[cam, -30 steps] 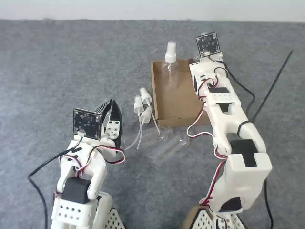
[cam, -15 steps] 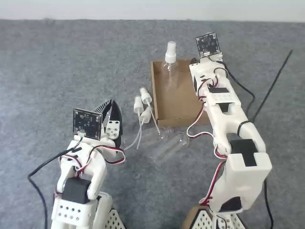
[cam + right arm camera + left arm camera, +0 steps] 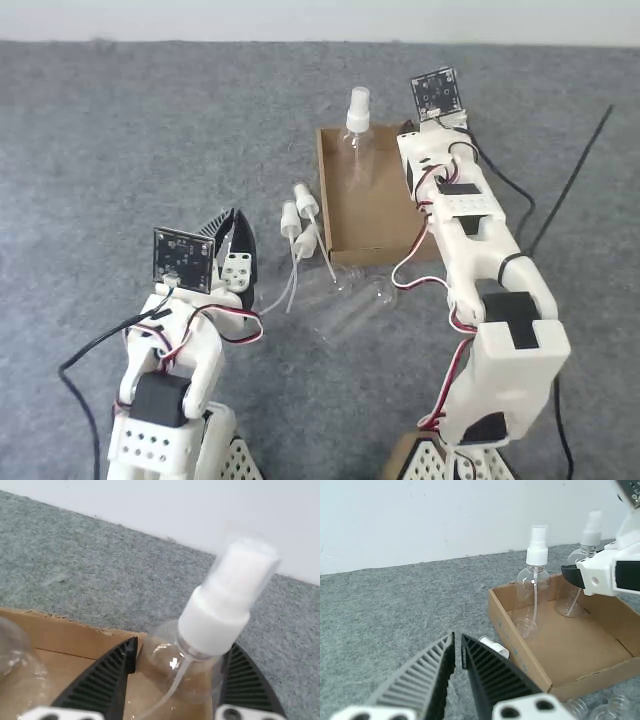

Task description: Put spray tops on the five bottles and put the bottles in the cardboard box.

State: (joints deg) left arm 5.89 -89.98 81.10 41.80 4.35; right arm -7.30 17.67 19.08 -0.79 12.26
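**Right end effector has let go of a capped bottle in the box**

Your right end effector [image 3: 181, 652] is part open around a bottle [image 3: 165, 666] with its top on, one jaw to each side of the clear body. It is upright at the far end of the box. The arm hides whether its base rests on the box floor.

The grey surface [image 3: 150, 130] carries everything. The box [image 3: 378, 220] lies open between your two arms, nearer the right one. A second bottle [image 3: 357, 140], capped too, stands upright in the box at its far end, just beside the first one. The bare bottles [image 3: 355, 302] lie on their sides against the box's near wall. They overlap, so you cannot count them surely; the task's count suggests three. Three loose tops [image 3: 300, 218], tubes trailing, lie just beside the box on the side toward your left arm.

Your left end effector [image 3: 458, 639] hangs over the surface near those tops. Its jaws are narrowed to a sliver and hold nothing.

You look to be boxing the second bottle of five. The next move probably calls for easing the right jaws further apart. Lift straight up so that you do not tip its neighbour. After that you would need one arm to stand a bare bottle up. The left jaws would have to spread before taking a top, and the tube would have to thread down the narrow neck.
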